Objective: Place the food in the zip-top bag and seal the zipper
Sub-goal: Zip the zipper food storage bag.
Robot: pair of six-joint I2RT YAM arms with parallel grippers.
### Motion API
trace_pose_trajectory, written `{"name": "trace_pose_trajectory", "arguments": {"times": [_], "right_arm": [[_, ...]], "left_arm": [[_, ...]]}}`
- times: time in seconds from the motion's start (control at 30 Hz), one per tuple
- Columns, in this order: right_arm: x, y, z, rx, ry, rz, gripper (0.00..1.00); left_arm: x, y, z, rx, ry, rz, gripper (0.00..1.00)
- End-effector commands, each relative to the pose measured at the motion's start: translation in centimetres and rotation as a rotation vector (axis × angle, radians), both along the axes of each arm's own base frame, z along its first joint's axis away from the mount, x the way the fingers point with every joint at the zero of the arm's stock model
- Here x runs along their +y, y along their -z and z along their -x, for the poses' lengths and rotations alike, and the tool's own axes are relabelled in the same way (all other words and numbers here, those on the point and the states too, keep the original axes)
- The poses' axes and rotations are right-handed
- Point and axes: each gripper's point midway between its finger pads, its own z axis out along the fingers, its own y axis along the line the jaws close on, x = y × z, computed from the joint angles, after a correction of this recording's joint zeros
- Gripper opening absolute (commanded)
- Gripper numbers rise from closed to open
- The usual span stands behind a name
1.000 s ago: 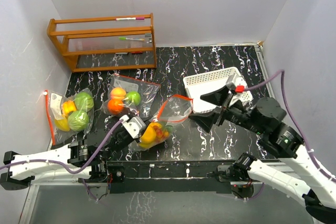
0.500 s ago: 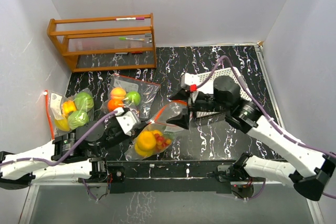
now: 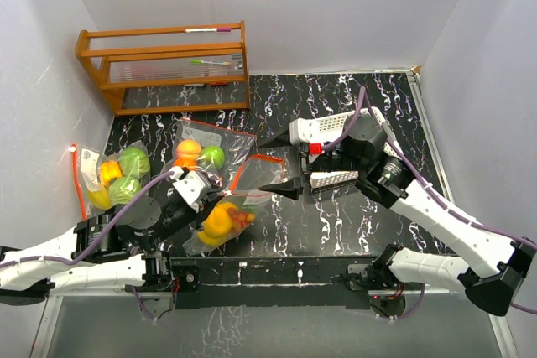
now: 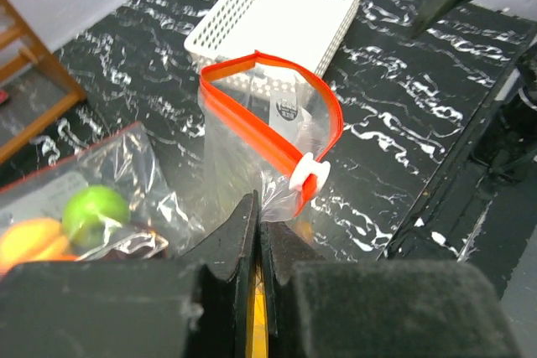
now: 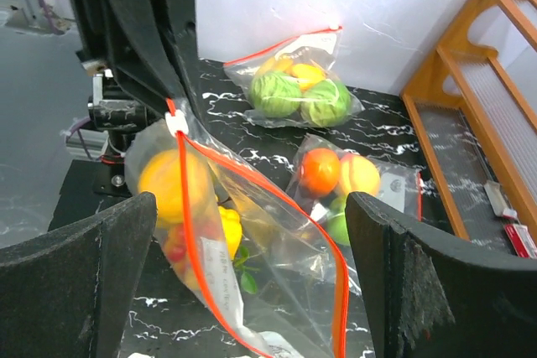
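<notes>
The zip-top bag [image 3: 225, 211] holds the food [image 3: 220, 220]: a yellow-orange fruit [image 5: 172, 186], a yellow pepper [image 5: 228, 228] and small red pieces. My left gripper [image 3: 200, 193] is shut on the bag's plastic [image 4: 277, 194] just below the white slider [image 4: 309, 175]. The bag's mouth gapes, its orange zipper [image 4: 273, 111] forming a loop. My right gripper [image 3: 282, 165] stands open at the far end of the mouth, one finger on each side of the zipper [image 5: 336, 291], touching nothing. In the right wrist view the left gripper [image 5: 138, 35] shows behind the slider [image 5: 175, 122].
Two other filled bags lie at the left: one with green and yellow pieces [image 3: 113, 180], one with orange, peach and green fruit [image 3: 201, 155]. A white basket [image 3: 336, 127] sits under the right arm. A wooden rack [image 3: 168, 64] stands at the back left.
My right arm has swung left from over the basket to the bag's mouth, jaws wide. The left gripper has drawn the bag a little left.
</notes>
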Motion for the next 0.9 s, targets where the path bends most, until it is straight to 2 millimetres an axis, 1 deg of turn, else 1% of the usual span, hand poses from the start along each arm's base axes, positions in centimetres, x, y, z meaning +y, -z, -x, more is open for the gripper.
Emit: {"name": "trace_pose_trajectory", "arguments": {"times": [0.0, 0.13, 0.23, 0.37, 0.5, 0.57, 0.67, 0.7, 0.73, 0.77, 0.8, 0.83, 0.87], "right_arm": [[1.1, -2.1, 0.7, -0.087, -0.101, -0.049, 0.99], [2.5, -1.0, 1.0, -0.066, -0.160, -0.032, 0.99], [3.9, 0.0, 1.3, -0.056, -0.184, -0.019, 0.97], [6.6, 1.0, 1.9, -0.073, -0.178, 0.000, 0.93], [9.4, 1.6, 2.7, -0.118, -0.156, 0.020, 0.89], [10.0, 1.4, 3.0, -0.128, -0.159, 0.007, 0.86], [10.4, 1.1, 2.7, -0.136, -0.146, -0.015, 0.80], [10.5, 1.2, 2.5, -0.138, -0.140, -0.017, 0.75], [10.5, 1.1, 2.4, -0.138, -0.138, -0.019, 0.63], [10.6, 1.1, 2.4, -0.135, -0.135, -0.019, 0.42], [10.6, 1.0, 2.3, -0.135, -0.130, -0.020, 0.23], [10.6, 1.0, 2.2, -0.135, -0.123, -0.024, 0.17], [10.6, 1.0, 2.0, -0.137, -0.110, -0.031, 0.17]], "left_arm": [[1.9, 2.0, -1.1, 0.064, -0.137, 0.009, 0.00], [3.0, 2.9, -1.4, 0.081, -0.189, 0.015, 0.00], [3.2, 3.5, -1.4, 0.086, -0.198, 0.016, 0.00], [3.1, 3.9, -1.5, 0.091, -0.208, 0.006, 0.00], [3.0, 3.9, -1.5, 0.095, -0.207, -0.009, 0.00], [3.0, 3.8, -1.5, 0.096, -0.206, -0.005, 0.00], [3.0, 3.7, -1.4, 0.098, -0.203, 0.004, 0.00], [3.1, 3.8, -1.4, 0.099, -0.203, 0.006, 0.00], [3.2, 3.7, -1.4, 0.099, -0.204, 0.007, 0.00], [3.3, 3.7, -1.4, 0.099, -0.206, 0.010, 0.00], [3.4, 3.7, -1.4, 0.100, -0.207, 0.012, 0.00], [3.5, 3.7, -1.3, 0.100, -0.208, 0.015, 0.00], [3.6, 3.7, -1.3, 0.100, -0.209, 0.016, 0.00]]}}
